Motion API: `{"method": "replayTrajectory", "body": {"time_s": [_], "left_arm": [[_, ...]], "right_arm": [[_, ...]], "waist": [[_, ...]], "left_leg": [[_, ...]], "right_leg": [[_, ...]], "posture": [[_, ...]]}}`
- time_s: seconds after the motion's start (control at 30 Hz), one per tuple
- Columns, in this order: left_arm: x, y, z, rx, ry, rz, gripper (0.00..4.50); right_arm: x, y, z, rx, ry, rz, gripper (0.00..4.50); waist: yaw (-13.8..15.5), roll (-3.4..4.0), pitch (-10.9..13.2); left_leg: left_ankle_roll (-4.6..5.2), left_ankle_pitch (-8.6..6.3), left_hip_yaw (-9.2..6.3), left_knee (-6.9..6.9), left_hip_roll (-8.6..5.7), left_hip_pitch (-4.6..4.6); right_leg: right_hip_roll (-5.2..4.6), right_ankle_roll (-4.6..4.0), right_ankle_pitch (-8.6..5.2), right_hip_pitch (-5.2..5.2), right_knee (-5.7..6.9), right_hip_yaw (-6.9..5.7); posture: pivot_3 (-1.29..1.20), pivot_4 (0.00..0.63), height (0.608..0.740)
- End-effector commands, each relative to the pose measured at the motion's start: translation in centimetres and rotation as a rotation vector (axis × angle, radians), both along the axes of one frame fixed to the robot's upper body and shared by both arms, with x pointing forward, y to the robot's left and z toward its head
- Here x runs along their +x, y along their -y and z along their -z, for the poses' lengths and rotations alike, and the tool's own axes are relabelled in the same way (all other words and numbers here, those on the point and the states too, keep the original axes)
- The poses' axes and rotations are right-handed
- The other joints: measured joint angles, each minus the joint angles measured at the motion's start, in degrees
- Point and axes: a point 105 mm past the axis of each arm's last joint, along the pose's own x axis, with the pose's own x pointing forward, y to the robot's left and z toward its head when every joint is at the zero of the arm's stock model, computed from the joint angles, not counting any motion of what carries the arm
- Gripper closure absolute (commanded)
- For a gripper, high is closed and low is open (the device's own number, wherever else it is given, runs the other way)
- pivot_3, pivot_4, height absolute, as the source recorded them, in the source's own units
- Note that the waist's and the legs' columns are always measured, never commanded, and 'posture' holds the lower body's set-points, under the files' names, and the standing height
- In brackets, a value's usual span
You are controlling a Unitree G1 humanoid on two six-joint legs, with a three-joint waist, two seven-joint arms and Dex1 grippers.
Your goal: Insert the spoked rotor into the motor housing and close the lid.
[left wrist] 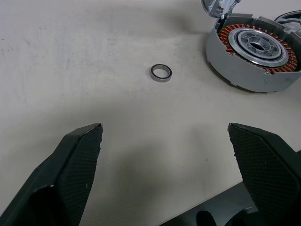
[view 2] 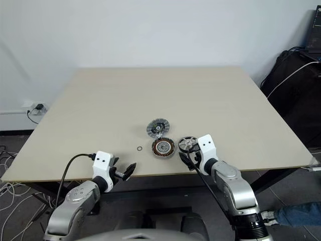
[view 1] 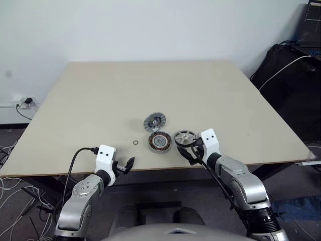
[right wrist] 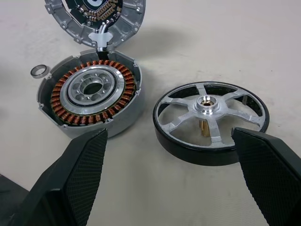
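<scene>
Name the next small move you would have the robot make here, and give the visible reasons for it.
Probably ease the right gripper forward and down around the spoked rotor. It is open with the rotor lying flat just ahead of it, apart from the motor housing, whose windings are uncovered, and the lid lies beyond. The left gripper faces only a small ring.
</scene>
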Motion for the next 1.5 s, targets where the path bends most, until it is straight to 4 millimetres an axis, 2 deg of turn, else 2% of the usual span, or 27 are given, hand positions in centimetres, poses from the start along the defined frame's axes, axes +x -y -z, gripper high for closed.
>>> {"method": "replayTrajectory", "body": {"time_s": [0.03, 0.63, 0.8, 0.97, 1.23, 1.5], "left_arm": [[0.4, 0.6, -1.3, -0.008, 0.05, 0.019, 0.0], [0.6, 0.5, -1.2, 0.005, 0.055, 0.015, 0.0], [2.1, 0.1, -0.8, 0.057, 0.071, -0.004, 0.0], [4.7, 0.2, -0.6, 0.129, 0.094, 0.003, 0.0], [8.9, 1.3, -0.4, 0.14, 0.127, 0.016, 0.0], [10.0, 2.3, 0.6, 0.137, 0.096, 0.056, 0.0]], "right_arm": [[0.4, -0.1, -0.9, 0.001, 0.045, -0.005, 0.01], [0.4, -0.3, -1.0, -0.001, 0.045, 0.004, 0.01], [0.5, -0.6, -0.9, 0.0, 0.045, -0.002, 0.01], [0.8, -0.8, -1.1, 0.0, 0.05, -0.008, 0.01], [0.9, -0.7, -1.3, -0.002, 0.062, -0.002, 0.01], [0.6, -0.4, -1.5, 0.0, 0.068, 0.015, 0.01]], "waist": [[0.0, 0.0, 0.0], [0.0, 0.0, 0.0], [0.1, 0.0, 0.0], [0.1, -0.01, 0.0], [0.2, -0.05, 0.0], [0.1, -0.08, 0.0]], "left_leg": [[0.0, 0.0, 0.0, 0.0, 0.0, 0.0], [0.0, 0.0, 0.0, 0.0, 0.0, 0.0], [0.0, 0.0, 0.0, 0.01, 0.0, 0.0], [0.01, 0.01, 0.0, 0.03, -0.04, 0.01], [0.02, 0.02, -0.01, 0.1, -0.06, 0.02], [0.03, 0.02, -0.02, 0.16, -0.05, 0.02]], "right_leg": [[0.0, 0.0, 0.0, 0.0, 0.0, 0.0], [0.0, 0.0, 0.0, 0.0, 0.0, 0.0], [0.0, 0.0, 0.0, 0.01, 0.01, -0.01], [0.02, 0.01, 0.02, 0.03, 0.01, -0.01], [0.07, 0.03, 0.05, 0.11, 0.01, -0.02], [0.11, 0.07, 0.08, 0.14, 0.01, -0.02]], "posture": [[0.0, 0.0, 0.74], [0.0, 0.0, 0.74], [0.0, 0.0, 0.74], [0.0, 0.0, 0.74], [0.0, 0.0, 0.74], [0.0, 0.0, 0.74]]}}
